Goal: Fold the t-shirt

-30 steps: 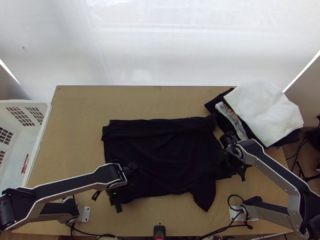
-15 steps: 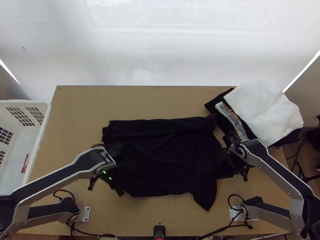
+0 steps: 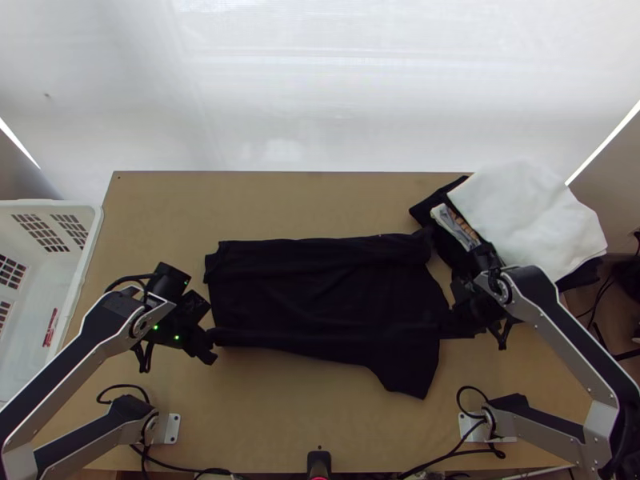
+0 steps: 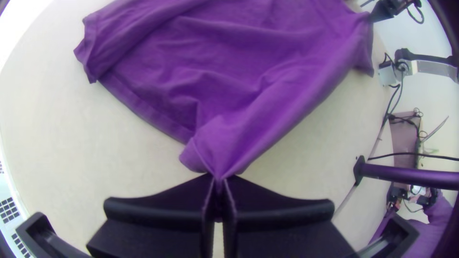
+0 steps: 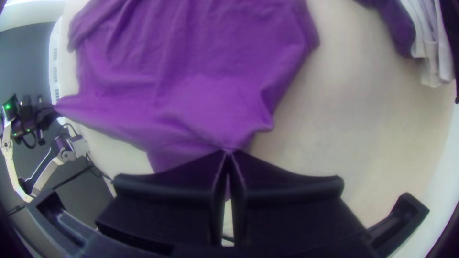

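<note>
Nearest, the left gripper (image 3: 210,347) is closed on a gathered corner of the dark t-shirt (image 3: 320,296), which lies on the desk (image 3: 280,416). A little farther, the right gripper (image 3: 462,318) pinches its opposite side. The shirt's far part is turned over in a band; beyond, at right, a white cloth (image 3: 528,224) covers other clothes.

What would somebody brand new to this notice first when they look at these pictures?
Probably the dark t-shirt across the middle of the table, pinched on its left side by the left gripper and on its right by the right gripper. Next, the bright white cloth over darker clothes at the far right corner, and the white basket at the left edge.
</note>
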